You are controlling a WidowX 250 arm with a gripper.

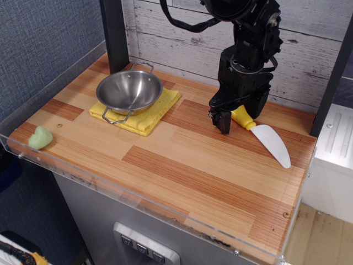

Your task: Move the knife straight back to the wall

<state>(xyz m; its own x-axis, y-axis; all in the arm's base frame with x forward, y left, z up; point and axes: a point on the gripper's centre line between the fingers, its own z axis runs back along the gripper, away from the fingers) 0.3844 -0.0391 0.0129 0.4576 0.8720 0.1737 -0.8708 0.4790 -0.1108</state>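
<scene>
Looking down at my hand [233,117], I see its fingers spread apart with the yellow handle of the knife [263,134] lying between or just behind them; the nearer finger points down at the counter [182,165] and nothing seems clamped, so I read the hand as open and the knife as let go; whether a finger touches the handle I cannot tell, since the black housing hides that spot; the knife lies flat, handle toward the hand, white blade running out toward the near right edge; it sits near the wall [182,38] but not against it, a strip of bare board showing between, and I judge that the move back is close to done or wants one more nudge; if I push again, the blade's slant may make the knife swivel rather than slide straight.

Further left, a steel bowl [129,91] rests on a yellow cloth [151,113], probably to keep it from skating; a green lump [40,138] lies at the far left corner, well apart from everything; the counter is striped wood with a clear rim, a dark post [115,33] stands at the back left, and a blue-grey panel [38,38] closes the left side.
</scene>
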